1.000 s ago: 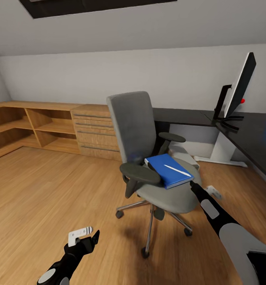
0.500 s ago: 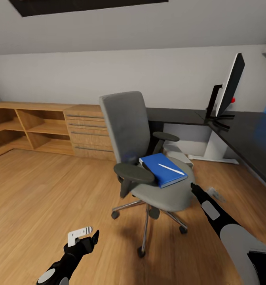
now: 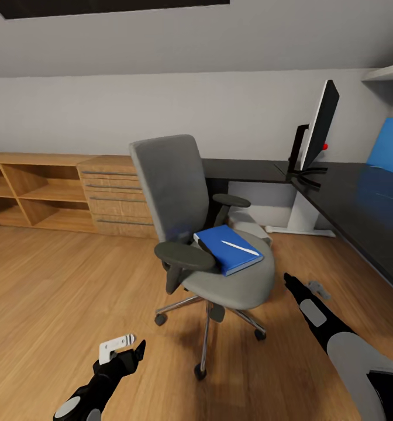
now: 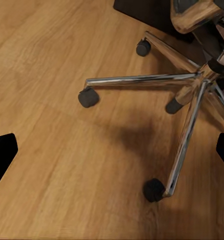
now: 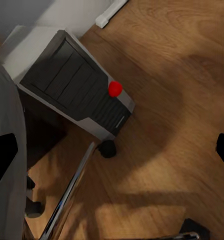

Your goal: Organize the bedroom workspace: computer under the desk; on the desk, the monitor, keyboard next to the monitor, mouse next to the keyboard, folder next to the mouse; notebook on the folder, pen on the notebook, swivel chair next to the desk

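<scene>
The monitor (image 3: 314, 130) already stands on the desk (image 3: 360, 202), but the blue folder (image 3: 227, 249) and pen (image 3: 240, 247) lie on the swivel chair (image 3: 188, 219), while both grippers, left (image 3: 123, 348) and right (image 3: 304, 286), hang spread and empty.

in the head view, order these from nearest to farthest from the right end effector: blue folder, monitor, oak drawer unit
1. The blue folder, on the chair seat just beyond the right end effector.
2. The monitor, upright on the desk, farther back.
3. The oak drawer unit, against the far wall, across the chair.
</scene>
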Motion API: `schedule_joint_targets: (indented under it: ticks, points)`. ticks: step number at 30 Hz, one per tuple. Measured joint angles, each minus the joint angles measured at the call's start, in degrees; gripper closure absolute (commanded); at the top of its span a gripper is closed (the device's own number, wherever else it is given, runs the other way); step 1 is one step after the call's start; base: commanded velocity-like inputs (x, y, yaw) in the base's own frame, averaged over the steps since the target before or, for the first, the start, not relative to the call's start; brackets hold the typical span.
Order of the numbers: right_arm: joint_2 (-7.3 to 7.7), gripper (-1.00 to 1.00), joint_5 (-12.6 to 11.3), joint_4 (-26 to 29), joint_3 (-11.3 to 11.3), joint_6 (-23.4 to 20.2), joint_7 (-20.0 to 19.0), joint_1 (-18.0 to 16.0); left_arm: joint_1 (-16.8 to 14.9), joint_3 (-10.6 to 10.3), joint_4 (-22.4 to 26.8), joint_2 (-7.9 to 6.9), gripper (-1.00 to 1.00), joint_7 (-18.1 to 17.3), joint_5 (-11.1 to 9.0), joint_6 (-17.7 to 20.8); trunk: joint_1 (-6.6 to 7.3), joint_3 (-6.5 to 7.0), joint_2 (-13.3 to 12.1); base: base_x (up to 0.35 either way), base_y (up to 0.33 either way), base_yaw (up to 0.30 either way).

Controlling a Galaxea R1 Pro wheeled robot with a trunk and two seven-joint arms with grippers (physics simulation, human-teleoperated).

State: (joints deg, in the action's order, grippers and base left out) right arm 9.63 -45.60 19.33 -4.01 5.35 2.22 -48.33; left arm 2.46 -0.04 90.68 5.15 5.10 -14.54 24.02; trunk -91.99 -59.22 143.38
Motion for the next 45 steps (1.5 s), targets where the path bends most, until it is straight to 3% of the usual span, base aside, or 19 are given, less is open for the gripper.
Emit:
schedule_joint_targets:
  ticks: [5, 13, 45]
  points:
    - [-0.57, -1.00, 0.03, 0.03, 0.05, 0.15, 0.02, 0.00, 0.00, 1.33, -0.05, 0.10, -1.00, 0.15, 0.14, 0.94, 0.00, 0.00, 0.00, 0.000, 0.000, 0.000]
    - [-0.18, -1.00, -0.02, 0.06, 0.11, 0.20, 0.04, 0.00, 0.00, -0.50, -0.08, -0.45, -1.00, 0.05, 0.12, -1.37, 0.00, 0.00, 0.00, 0.000, 0.000, 0.000]
    - [0.12, -1.00, -0.03, 0.07, 0.01, -0.05, 0.13, 0.00, 0.00, -0.52, -0.16, -0.65, -1.00, 0.06, 0.20, -1.50, 0.01, 0.00, 0.00, 0.100, 0.000, 0.000]
